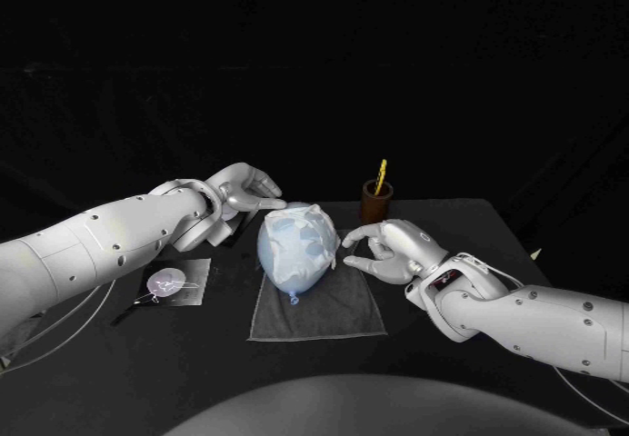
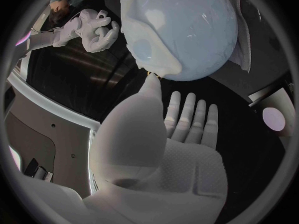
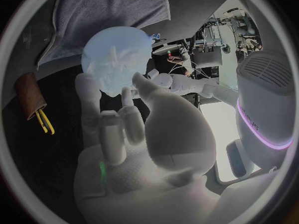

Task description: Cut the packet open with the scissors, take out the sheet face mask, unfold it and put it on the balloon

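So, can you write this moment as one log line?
sheet mask on balloon; balloon on grey towel; left hand beside balloon, fingers apart; right hand beside balloon, fingers apart; scissors in holder

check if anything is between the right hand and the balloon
Nothing visible does. The balloon lies on the grey towel, and the right hand is close beside it, fingers toward it, with no object between them. The brown holder with the scissors stands farther back, off that line.
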Tool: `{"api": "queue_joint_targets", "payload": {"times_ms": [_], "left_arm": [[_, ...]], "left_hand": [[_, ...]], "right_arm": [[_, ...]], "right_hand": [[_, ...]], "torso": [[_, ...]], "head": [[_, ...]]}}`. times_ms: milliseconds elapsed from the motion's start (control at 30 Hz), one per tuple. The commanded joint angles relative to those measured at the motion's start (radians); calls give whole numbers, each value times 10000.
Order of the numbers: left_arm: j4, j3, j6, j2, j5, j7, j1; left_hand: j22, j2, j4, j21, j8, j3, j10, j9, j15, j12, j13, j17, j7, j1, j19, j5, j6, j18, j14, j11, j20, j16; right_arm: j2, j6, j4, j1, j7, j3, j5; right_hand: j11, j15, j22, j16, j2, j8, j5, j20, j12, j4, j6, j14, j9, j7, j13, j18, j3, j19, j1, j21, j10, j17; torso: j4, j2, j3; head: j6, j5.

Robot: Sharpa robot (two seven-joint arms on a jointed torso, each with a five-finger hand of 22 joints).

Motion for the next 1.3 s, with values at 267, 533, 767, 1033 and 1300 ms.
{"api": "queue_joint_targets", "payload": {"times_ms": [267, 533, 767, 1033, 1300], "left_arm": [[313, 9, 224, -172, 617, 86, 48], [788, 62, 5, -523, 1131, 332, 50], [1351, 121, -386, -944, 1668, 803, 48], [2305, 139, -1023, -1723, 2057, 1572, 36], [3090, 139, -1007, -2399, 2079, 1611, 20]], "left_hand": [[-9, 30, -2, -54, -60, 90, 46, -12, 39, -48, -10, -15, 774, 69, 9, -41, 66, 128, 50, 9, -1, -82], [-7, 8, 11, -55, -69, 85, 42, -15, 42, -63, -10, -21, 783, 59, 27, -41, 63, 124, 47, 14, 1, -96], [252, 189, -9, 392, -63, 221, 411, -2, -155, -55, 7, 120, 696, 117, 1859, -42, 312, 69, 926, -108, 16, 264], [726, 533, -21, 1629, -341, 476, 1954, -114, -1062, 61, 70, 1057, 143, 606, 4086, -37, 1087, 708, 3908, -755, -215, 2103], [2442, 521, -11, 4712, -668, 859, 3395, -172, -1952, 487, 450, 3390, -266, 935, 6641, -63, 1925, 661, 6053, -1388, -1657, 6013]], "right_arm": [[27, 132, -144, 67, -292, 10, 1813], [65, 700, -239, 474, -244, 30, 2822], [216, 2422, -453, 1176, -460, 35, 3219], [610, 3960, -929, 1841, -992, 37, 3189], [1078, 4452, -1295, 2099, -1656, 40, 3149]], "right_hand": [[-33, -111, 55, 35, 196, -42, 53, -39, 92, 115, 36, 1035, -79, 2, 1303, -37, 90, 136, 34, 111, 133, 2627], [-23, -108, 103, 35, 348, -106, 64, -52, 149, 210, 7, 1035, -139, 16, 1349, -61, 196, 200, 24, 203, 187, 2627], [-67, -146, 434, 35, 615, -162, 49, -86, 576, 459, 117, 1035, -213, -33, 1717, -168, 343, 499, -83, 855, 558, 2627], [-98, -183, 585, 35, 639, -238, 47, -124, 878, 509, 168, 1035, -265, -57, 1986, -215, 410, 664, -78, 1158, 814, 2627], [-101, -191, 604, 35, 713, -286, 43, -139, 960, 589, 193, 1035, -295, -61, 2061, -223, 460, 712, -117, 1199, 883, 2627]], "torso": [[-12, 16, 16], [-8, -2, 5], [8, 4, 0], [30, 32, -9], [31, 17, -7]], "head": [[2, -5], [2, 11], [2, 21], [2, 7], [2, 31]]}}
